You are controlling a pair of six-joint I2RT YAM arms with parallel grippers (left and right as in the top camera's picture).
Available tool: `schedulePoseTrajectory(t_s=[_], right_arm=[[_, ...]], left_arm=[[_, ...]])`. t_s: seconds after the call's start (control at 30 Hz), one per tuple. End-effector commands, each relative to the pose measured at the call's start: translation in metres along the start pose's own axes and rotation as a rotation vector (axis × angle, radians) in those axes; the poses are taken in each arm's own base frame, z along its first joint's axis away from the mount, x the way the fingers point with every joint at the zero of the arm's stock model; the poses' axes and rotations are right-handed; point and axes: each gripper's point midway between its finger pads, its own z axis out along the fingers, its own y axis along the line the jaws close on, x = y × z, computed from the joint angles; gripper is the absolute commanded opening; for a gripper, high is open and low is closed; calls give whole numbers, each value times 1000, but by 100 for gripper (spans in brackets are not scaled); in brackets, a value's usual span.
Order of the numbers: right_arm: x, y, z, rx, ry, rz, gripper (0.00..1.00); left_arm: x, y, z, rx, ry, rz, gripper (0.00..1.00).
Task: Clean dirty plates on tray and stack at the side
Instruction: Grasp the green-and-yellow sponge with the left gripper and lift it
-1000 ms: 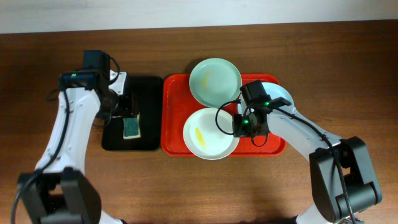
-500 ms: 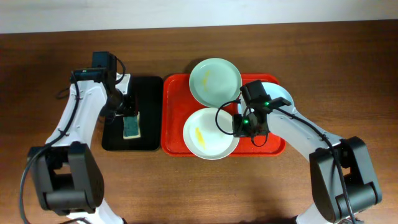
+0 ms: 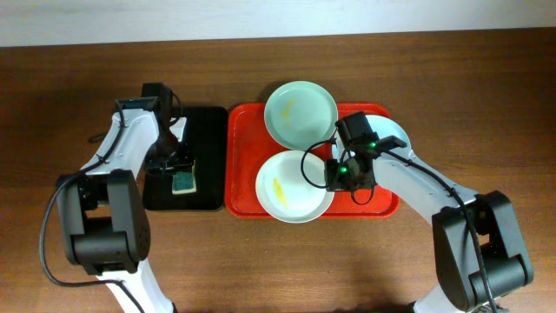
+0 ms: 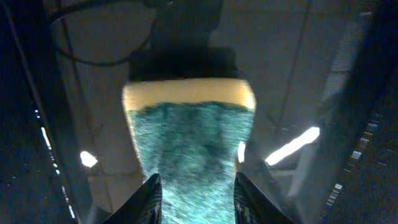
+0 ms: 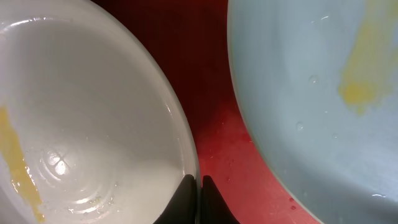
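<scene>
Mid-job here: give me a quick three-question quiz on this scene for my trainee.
1. What lies between the left gripper's fingers, over the black tray?
2. Which plate's rim does the right gripper pinch: A white, B mint green, C pale blue?
3. True or false: the white plate is free of smears.
Key: 1 the sponge; 2 A; 3 false, the white plate bears a yellow smear.
</scene>
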Motion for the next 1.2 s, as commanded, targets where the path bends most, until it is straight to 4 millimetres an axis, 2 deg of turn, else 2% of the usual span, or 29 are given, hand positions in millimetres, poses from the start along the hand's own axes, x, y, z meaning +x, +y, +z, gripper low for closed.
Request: schedulePoseTrajectory(t_s=[0.0,0.13,0.3,0.57,0.63,0.67,0.9,1.0,1.13,1.17], right_arm=[[3,-2,3,13,5,2,5],[3,-2,3,13,5,2,5],[3,-2,3,13,5,2,4],[3,-2,3,13,5,2,5],[3,-2,3,13,5,2,4],[3,-2,3,13,5,2,5],[2,-1,3,13,3,1,5],[2,-1,3,13,3,1,5],[2,-1,3,13,3,1,5],[2,-1,3,13,3,1,5]], left_arm=[[-2,8,7,-47,13,-20,38],[-3,7,7,-47,9,-20,31],[-1,8,10,-47,15,-34,33],[12,8,27,-46,39,-41,33],[13,8,29,-44,40,-41,7],[13,8,29,-45,40,-41,0],[10,8,26,-45,33,-39,0],[-2,7,5,-42,-34,-38,0],[-16,5,-44,-40,-180,-34,0],[-19,5,-67,-44,-248,-21,0]])
